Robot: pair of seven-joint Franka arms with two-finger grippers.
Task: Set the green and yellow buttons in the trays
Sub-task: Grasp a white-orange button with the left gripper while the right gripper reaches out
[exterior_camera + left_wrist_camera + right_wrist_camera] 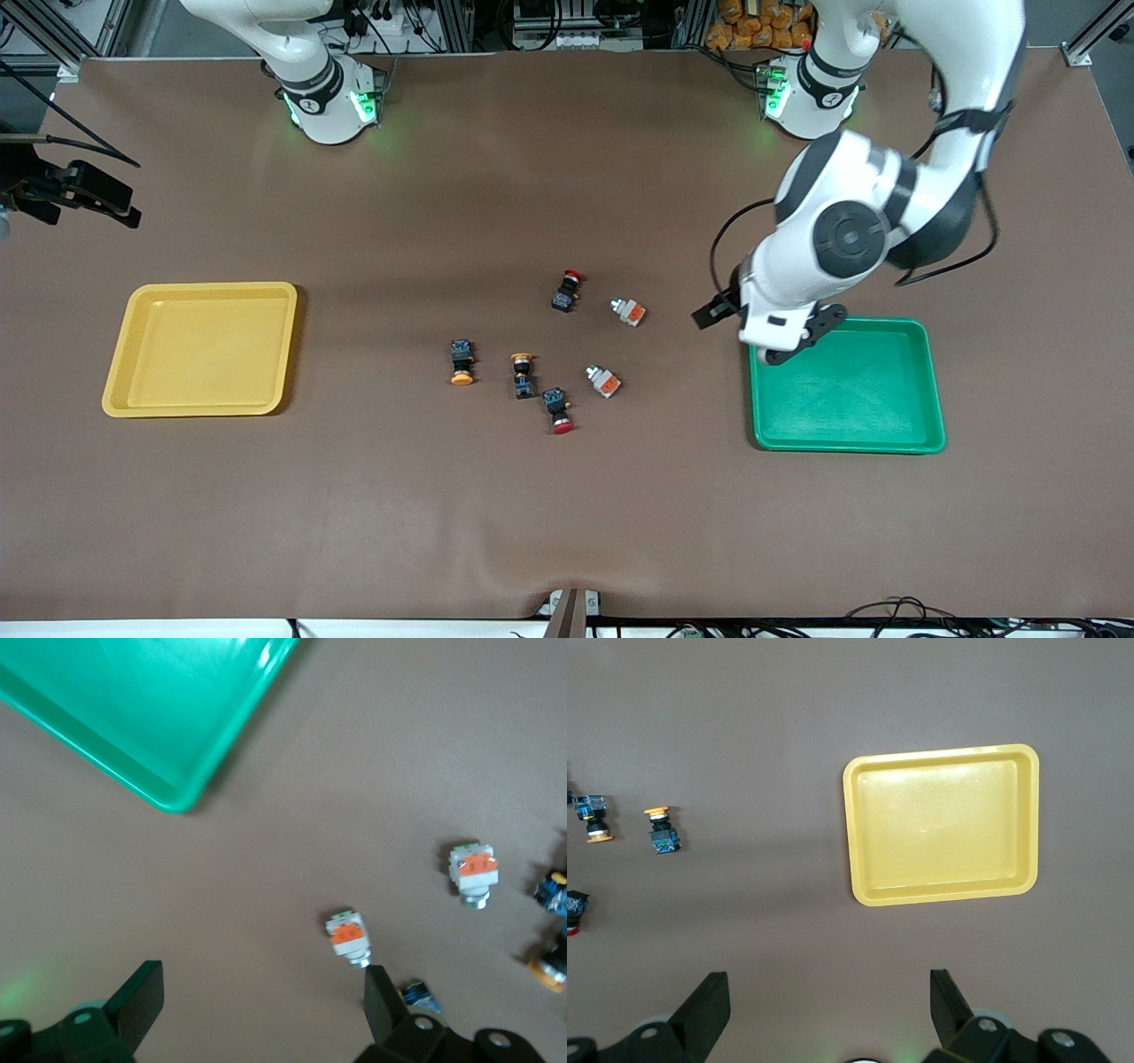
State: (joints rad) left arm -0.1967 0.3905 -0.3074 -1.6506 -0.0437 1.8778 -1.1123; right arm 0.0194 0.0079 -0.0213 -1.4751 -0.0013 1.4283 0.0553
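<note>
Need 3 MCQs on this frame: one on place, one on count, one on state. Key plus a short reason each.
1. Where is the left hand?
A. Over the yellow tray
B. Over the corner of the green tray that is toward the buttons and the bases
C. Over the cluster of buttons

2. How many red-capped buttons lie on the table?
A. None
B. Two
C. Four

3. What state are the two trays in?
A. Both hold nothing
B. Green tray holds one button
C. Yellow tray holds two buttons

Key:
1 B: the front view shows the left hand above that corner of the green tray.
2 B: one red-capped button lies farther from the front camera, the other nearer.
3 A: the green tray and the yellow tray show bare floors; all six buttons lie on the table between them.
</note>
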